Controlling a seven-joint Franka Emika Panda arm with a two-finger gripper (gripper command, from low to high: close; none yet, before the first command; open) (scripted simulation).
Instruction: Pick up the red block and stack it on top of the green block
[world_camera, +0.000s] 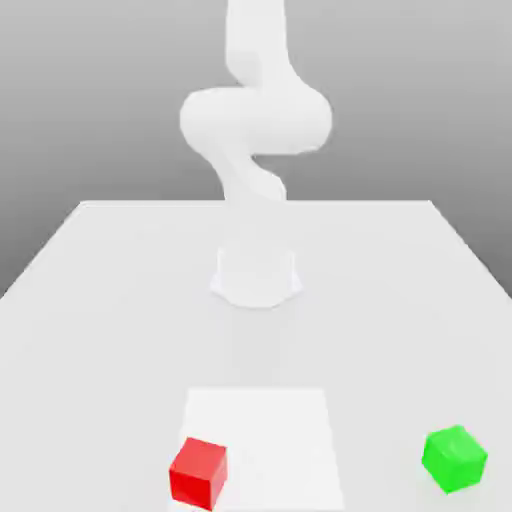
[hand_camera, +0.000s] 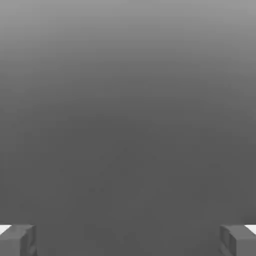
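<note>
A pale, almost white bench (world_camera: 110, 330) spreads across the lower part of the exterior view, narrowing toward its far edge, while its near part is cut off by the picture's bottom; behind it is a grey backdrop (world_camera: 80, 100) that darkens downward. A white robot arm (world_camera: 255, 120) rises from a base (world_camera: 255, 275) near the middle of the bench, its top cut off by the upper edge, its joints and the seam with the bench hard to make out, white against white. In front of the base lies a flat, brighter white patch (world_camera: 270, 450), four-sided, its near-left corner partly hidden by a block. The hand view looks onto smooth grey shading, surface unclear, with the tips of the two fingers (hand_camera: 27, 241) partly cropped and spread wide, plain grey between them. The red block (world_camera: 198, 474), a small matte cube, sits on the exterior view's left, over the left border of the patch, turned at an angle. It is clear of the fingers' grip, though how far below or beside them cannot be told. The similar green block (world_camera: 455, 459), also angled, rests on the bench toward the exterior view's right, well apart from the red one.
</note>
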